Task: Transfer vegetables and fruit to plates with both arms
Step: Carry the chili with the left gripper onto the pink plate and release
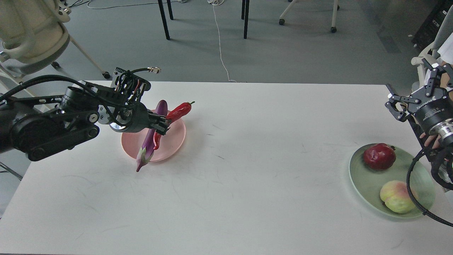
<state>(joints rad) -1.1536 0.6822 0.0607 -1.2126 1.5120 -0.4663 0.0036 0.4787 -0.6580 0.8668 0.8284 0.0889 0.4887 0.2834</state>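
My left gripper point(163, 124) is shut on the red chili pepper point(178, 111) and holds it above the pale pink plate point(174, 139) at the table's left. The purple eggplant point(151, 139) lies across that plate, its calyx end hanging over the near rim. At the right, the mint green plate point(368, 180) holds the dark red pomegranate point(379, 156) and the yellow-green peach point(395, 196). My right gripper point(407, 101) is open and empty, raised behind the green plate by the table's right edge.
The white table point(247, 177) spans the view. Chairs point(32, 32) and table legs point(164, 17) stand on the grey floor behind it. A white cable point(220, 46) runs across the floor. My right arm's cable point(412, 191) loops over the green plate's right side.
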